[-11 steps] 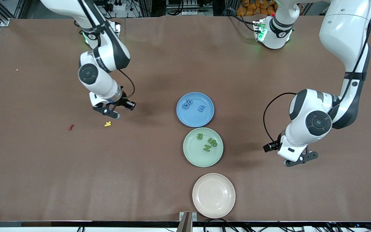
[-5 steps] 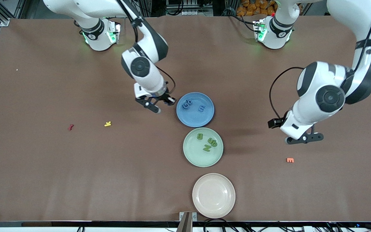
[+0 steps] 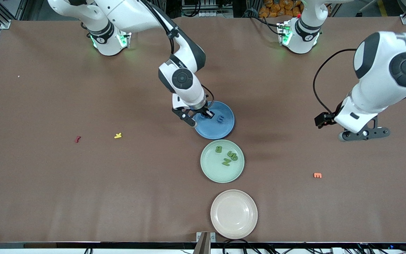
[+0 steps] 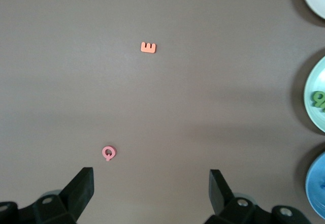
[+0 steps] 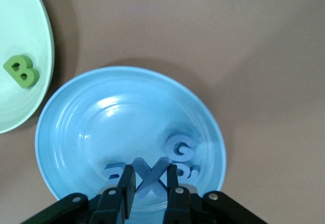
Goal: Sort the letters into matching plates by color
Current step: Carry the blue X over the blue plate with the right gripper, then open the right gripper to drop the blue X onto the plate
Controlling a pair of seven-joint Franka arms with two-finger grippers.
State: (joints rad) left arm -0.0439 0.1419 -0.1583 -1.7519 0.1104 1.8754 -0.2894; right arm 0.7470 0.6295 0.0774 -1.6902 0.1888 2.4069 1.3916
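Right gripper (image 3: 196,118) holds a blue X-shaped letter (image 5: 150,177) over the blue plate (image 3: 220,132).

Its jaws pinch the letter just above two, perhaps three, blue letters (image 5: 180,148) lying in that plate. The green plate (image 3: 211,171), beside it, carries green letters (image 3: 227,157). The left gripper (image 4: 151,188) rises, jaws wide, over bare worktop (image 3: 48,183) near pink (image 4: 108,153) and orange letters (image 4: 148,47).

Cream plate (image 3: 234,213) (nearest the camera); loose red (image 3: 77,139), yellow (image 3: 118,135), orange (image 3: 317,175), pink (image 4: 108,153) letters.
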